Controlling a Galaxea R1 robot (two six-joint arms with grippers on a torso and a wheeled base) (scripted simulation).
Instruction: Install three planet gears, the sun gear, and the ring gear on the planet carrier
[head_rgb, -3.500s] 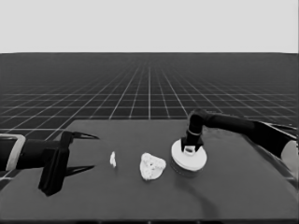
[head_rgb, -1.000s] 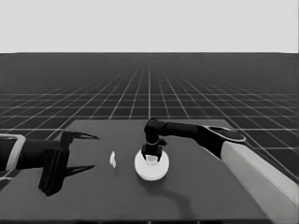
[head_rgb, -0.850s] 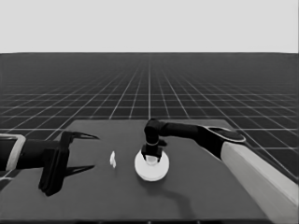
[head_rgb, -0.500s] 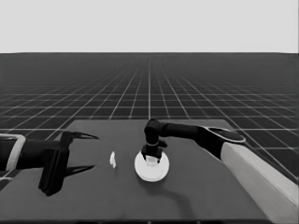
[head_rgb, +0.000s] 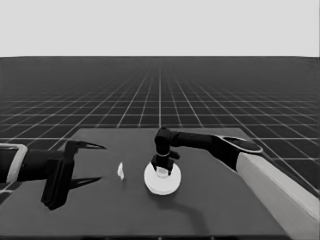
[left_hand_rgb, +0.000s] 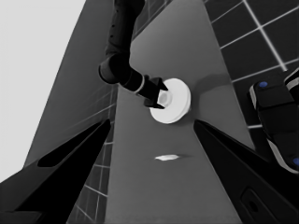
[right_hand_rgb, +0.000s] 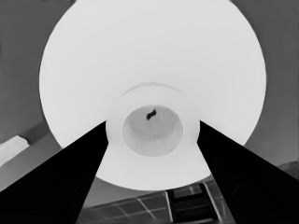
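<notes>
A: What is seen in the head view?
B: The right arm is reached in from the right edge, bent down at the wrist, with the right gripper (head_rgb: 163, 169) set on the hub of the larger round part (head_rgb: 162, 179) near the table's (head_rgb: 225, 210) middle. A thin white piece (head_rgb: 120, 171) is seen near its left. The left gripper (head_rgb: 95, 162) is held level over the table's left end, its fingers spread with nothing between them.

A: And from the left wrist?
B: The right gripper (left_hand_rgb: 159, 97) is seen angled onto the larger round part (left_hand_rgb: 175, 105); the thin white piece (left_hand_rgb: 167, 157) lies apart from it.

A: The right wrist?
B: The hub of the larger round part (right_hand_rgb: 154, 60) is flanked closely by both fingers (right_hand_rgb: 70, 177), apparently clasped. No smaller gears are seen.
</notes>
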